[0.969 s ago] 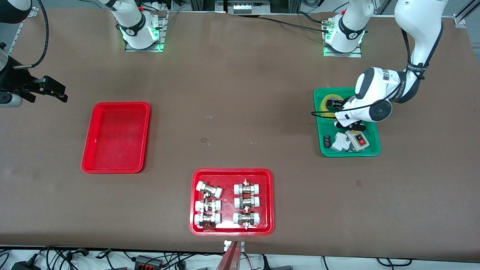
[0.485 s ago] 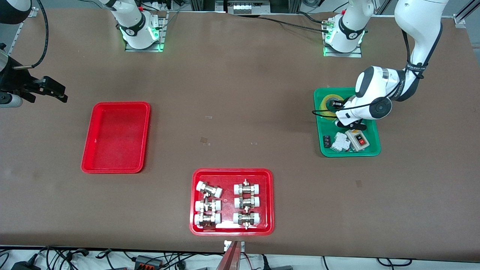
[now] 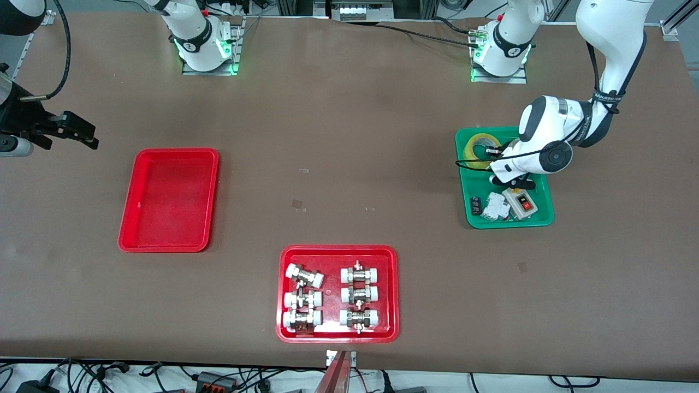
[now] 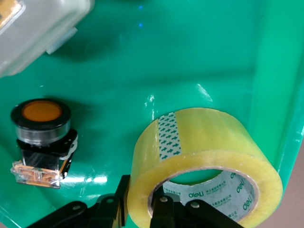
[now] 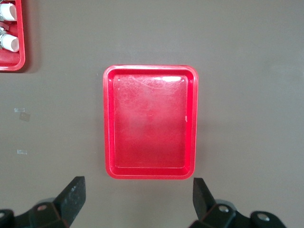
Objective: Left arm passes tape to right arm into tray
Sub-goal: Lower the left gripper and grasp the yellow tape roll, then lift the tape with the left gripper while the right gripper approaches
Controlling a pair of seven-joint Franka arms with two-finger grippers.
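Observation:
The yellow tape roll (image 3: 476,147) is in the green tray (image 3: 464,210) at the left arm's end of the table. My left gripper (image 3: 492,153) is shut on the roll's wall, one finger inside the pale core and one outside. In the left wrist view the tape (image 4: 204,142) fills the space in front of the left gripper (image 4: 141,199). The plain red tray (image 3: 169,199) lies at the right arm's end. My right gripper (image 3: 82,134) waits open and empty in the air beside it. The red tray (image 5: 149,121) shows in front of the right gripper (image 5: 137,194).
The green tray (image 4: 190,57) also holds an orange-topped push button (image 4: 42,118), a grey switch box (image 3: 521,203) and small white parts (image 3: 496,206). A second red tray (image 3: 338,327) with white-capped metal fittings lies nearest the front camera, mid-table.
The left hand has shifted a little over the green tray, and the tape roll now sits tilted and shows more of its yellow ring. The right arm has not moved.

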